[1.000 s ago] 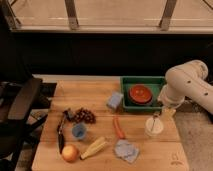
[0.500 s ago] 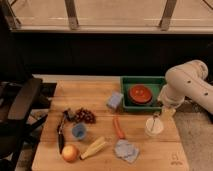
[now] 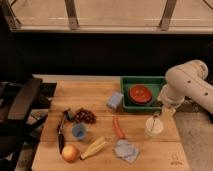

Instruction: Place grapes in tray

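Grapes lying on the wooden surface, well apart from the green tray

The grapes (image 3: 86, 116), a knobbly dark red-purple bunch, lie on the left half of the pale wood-grain surface (image 3: 100, 91), just beside a dark slender utensil (image 3: 61, 132) and near a small round blue cup (image 3: 78, 131). The tray (image 3: 145, 79), green rectangular plastic with low sides, sits at the far right edge and holds a round red bowl (image 3: 140, 94); a blue block (image 3: 115, 100) lies beside its left wall. The smooth white arm curves down at the right, its claw (image 3: 160, 115) just above a pale cup (image 3: 154, 127); whether the claw is open or closed cannot be told. Nearer the front lie a slim orange-red vegetable (image 3: 118, 127), a crumpled grey-blue cloth (image 3: 126, 149) and a smooth orange-yellow fruit (image 3: 70, 153).
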Robot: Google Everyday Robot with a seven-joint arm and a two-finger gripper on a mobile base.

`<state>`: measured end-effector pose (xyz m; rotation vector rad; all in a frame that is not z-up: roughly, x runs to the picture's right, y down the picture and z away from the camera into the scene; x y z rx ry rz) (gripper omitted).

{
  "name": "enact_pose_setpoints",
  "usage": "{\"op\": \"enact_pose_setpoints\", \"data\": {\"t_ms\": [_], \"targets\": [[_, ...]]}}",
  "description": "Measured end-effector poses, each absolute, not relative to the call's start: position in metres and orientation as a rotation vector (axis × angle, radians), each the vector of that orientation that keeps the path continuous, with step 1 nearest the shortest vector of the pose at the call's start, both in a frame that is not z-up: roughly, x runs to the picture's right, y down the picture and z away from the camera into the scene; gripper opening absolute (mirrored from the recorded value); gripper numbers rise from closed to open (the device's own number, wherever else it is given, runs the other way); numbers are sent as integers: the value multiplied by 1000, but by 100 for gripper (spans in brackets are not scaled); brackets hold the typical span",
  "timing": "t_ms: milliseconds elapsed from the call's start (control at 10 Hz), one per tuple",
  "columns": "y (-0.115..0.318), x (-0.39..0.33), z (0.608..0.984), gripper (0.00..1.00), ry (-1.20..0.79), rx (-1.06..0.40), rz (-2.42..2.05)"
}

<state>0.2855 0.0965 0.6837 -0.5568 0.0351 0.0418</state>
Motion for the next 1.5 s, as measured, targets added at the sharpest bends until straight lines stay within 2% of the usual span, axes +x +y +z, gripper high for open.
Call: {"op": "enact_pose_setpoints", "data": {"t_ms": [400,1000,1500], "targets": [[77,244,667,65,-63,-537,-53],[98,96,666,65,-291,-544,-230],[100,92,666,65,-294,-541,-247]]}}
